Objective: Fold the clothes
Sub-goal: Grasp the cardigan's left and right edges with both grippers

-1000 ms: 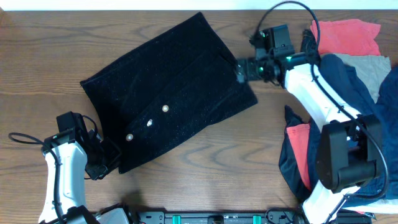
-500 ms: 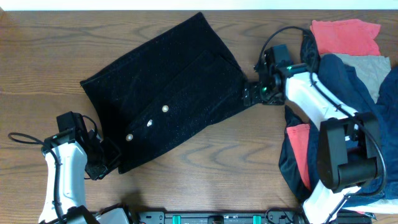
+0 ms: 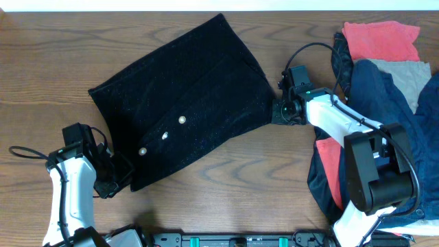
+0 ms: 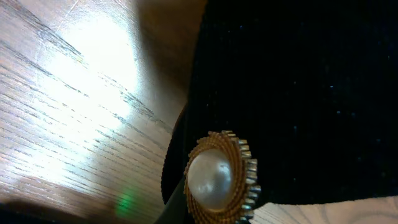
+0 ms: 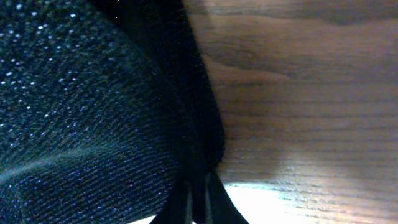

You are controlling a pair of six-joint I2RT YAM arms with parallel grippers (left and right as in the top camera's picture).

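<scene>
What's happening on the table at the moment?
A black knit garment lies spread flat on the wooden table, not yet folded. The right gripper is at its right corner and looks pinched on the hem there. The left gripper sits at the lower-left corner, near a pearl button; whether it is gripping can't be told. Other clothes are piled at the right edge.

The black garment (image 3: pixel 182 103) lies spread flat on the wooden table (image 3: pixel 226 171), between the two grippers. The right gripper (image 3: pixel 278 111) touches one corner of it. The left gripper (image 3: pixel 118 177) is at the opposite corner, and three pale buttons (image 3: pixel 164 136) run in a diagonal line up from it. Beyond the right gripper, away from the garment, lies a pile with a coral-red cloth (image 3: pixel 381 40) and a navy garment (image 3: pixel 384 89).
</scene>
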